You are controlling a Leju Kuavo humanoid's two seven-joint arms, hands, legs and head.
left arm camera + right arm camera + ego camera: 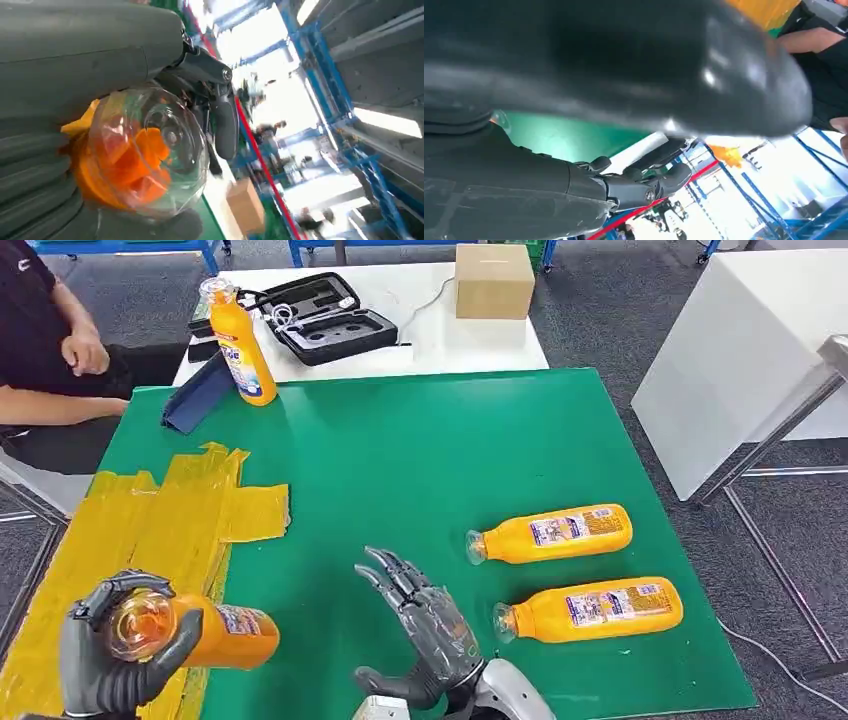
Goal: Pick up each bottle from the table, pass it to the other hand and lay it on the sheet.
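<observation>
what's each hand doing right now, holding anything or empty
Left hand: grips an orange bottle above the yellow sheet.
Right hand: open, fingers spread, holding nothing.

Shiny orange plastic bottles (553, 533) with see-through caps and glossy paper labels. Smooth, flat green bench (420, 460), not shiny. Crinkly yellow sheet (160, 530), a bit glossy like tape. Plain brown cardboard box (493, 281). Dark, rubbery-looking fingers (400, 575) on the right hand (425, 625), with a silver metal wrist.
</observation>
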